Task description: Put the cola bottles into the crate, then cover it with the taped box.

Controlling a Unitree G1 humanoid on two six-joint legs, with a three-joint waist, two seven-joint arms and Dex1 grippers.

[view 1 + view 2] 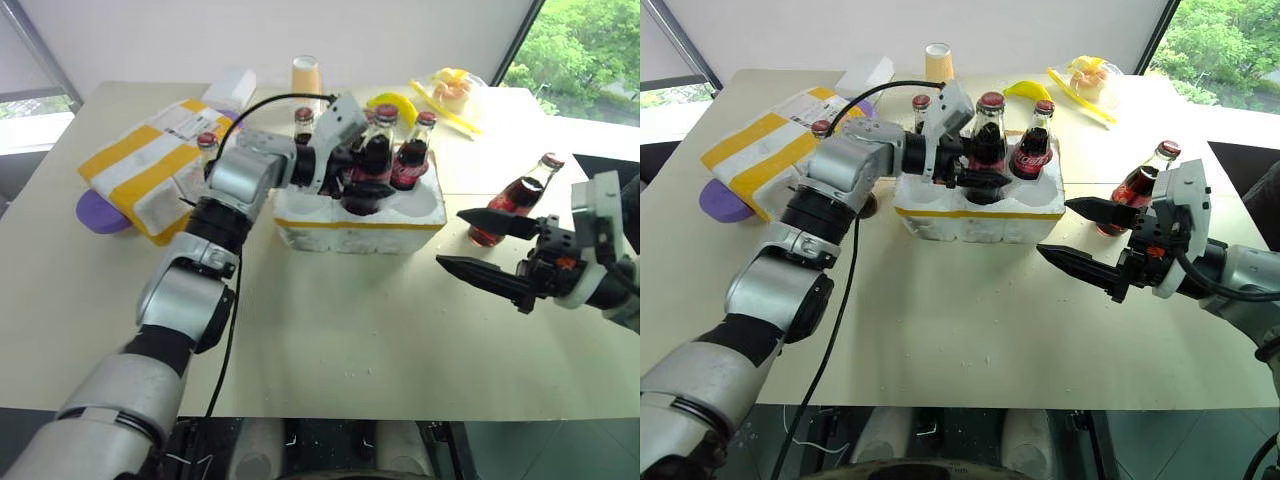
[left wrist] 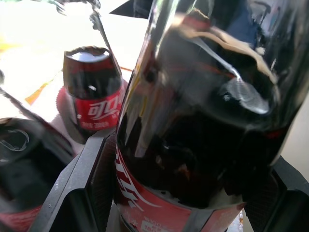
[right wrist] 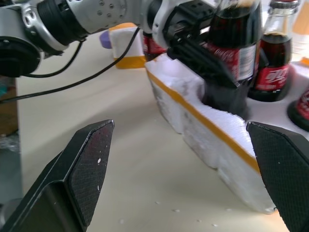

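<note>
left claw (image 1: 975,165) grips a cola bottle (image 1: 988,145) over a front hole of the crate (image 1: 980,215) on the table (image 1: 960,330). right claw (image 1: 1080,235) gapes wide, empty, beside another bottle (image 1: 1137,190).

The left gripper (image 1: 975,168) clasps a cola bottle (image 1: 987,150) over the crate (image 1: 980,215) while the right gripper (image 1: 1080,235) hangs wide open beside it

Black fingers of the left gripper (image 1: 980,172) clasp a dark bottle (image 1: 987,140) with red cap and red label. Below it sits the white crate (image 1: 980,215), yellow-banded. Behind its wrist lies the white box (image 1: 765,150) with yellow stripes, on something purple (image 1: 722,200).
</note>
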